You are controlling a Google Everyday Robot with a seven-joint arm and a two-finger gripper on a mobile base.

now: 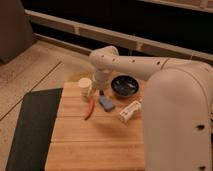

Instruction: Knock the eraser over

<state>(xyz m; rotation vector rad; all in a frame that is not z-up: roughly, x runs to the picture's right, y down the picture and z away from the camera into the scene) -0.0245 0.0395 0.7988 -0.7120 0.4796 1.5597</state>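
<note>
The gripper [98, 90] hangs low over the wooden table [95, 145], just left of the black bowl [125, 85] and next to a white cup [85, 86]; how wide it stands cannot be told. The eraser [101, 93] shows only as a small dark bit at the gripper's tip, left of the bowl and mostly hidden. In front of the bowl lie a blue-grey pad [106, 103], a thin red thing [90, 108] and a white bottle [130, 111].

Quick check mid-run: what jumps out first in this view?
The bulky white robot arm fills the picture's right side, reaching across the wooden table. Its gripper hangs at the table's back, between a cream cylindrical cup and a round black bowl, just behind a flat blue-grey pad.
</note>
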